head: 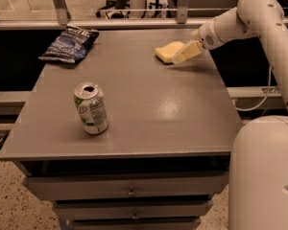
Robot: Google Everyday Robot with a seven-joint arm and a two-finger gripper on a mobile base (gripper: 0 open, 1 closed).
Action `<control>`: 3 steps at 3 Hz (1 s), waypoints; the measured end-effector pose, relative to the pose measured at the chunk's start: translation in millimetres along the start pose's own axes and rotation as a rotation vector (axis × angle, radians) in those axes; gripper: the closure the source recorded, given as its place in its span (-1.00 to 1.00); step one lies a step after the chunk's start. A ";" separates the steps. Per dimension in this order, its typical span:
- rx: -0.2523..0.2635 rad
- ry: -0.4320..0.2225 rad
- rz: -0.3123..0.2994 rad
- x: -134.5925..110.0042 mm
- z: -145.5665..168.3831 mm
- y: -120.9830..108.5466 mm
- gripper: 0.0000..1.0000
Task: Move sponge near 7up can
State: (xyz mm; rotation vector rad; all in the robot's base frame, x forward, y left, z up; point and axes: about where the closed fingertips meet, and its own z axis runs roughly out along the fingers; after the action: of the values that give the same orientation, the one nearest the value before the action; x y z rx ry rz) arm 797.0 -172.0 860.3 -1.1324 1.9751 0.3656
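The pale yellow sponge (164,51) lies flat on the grey table top (149,104), at its far right. My gripper (185,52) reaches in from the right and sits low against the sponge's right end, covering part of it. The 7up can (91,108) stands upright at the front left of the table, its silver top opened and its green and white label facing me. The can is far from the sponge and the gripper.
A dark blue snack bag (69,44) lies at the table's far left corner. My white arm (259,23) arches over the right edge, and my white base (264,176) stands at the front right. Drawers (129,188) sit under the table top.
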 end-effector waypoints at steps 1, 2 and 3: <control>0.002 0.007 0.007 6.9 2.3 -2.3 -0.21; -0.006 0.000 0.003 5.4 1.9 -1.1 0.25; -0.027 -0.027 -0.026 -7.3 -3.4 5.7 0.72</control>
State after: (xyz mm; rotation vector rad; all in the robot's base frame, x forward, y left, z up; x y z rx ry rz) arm 792.6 -166.5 867.3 -1.1625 1.9354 0.3931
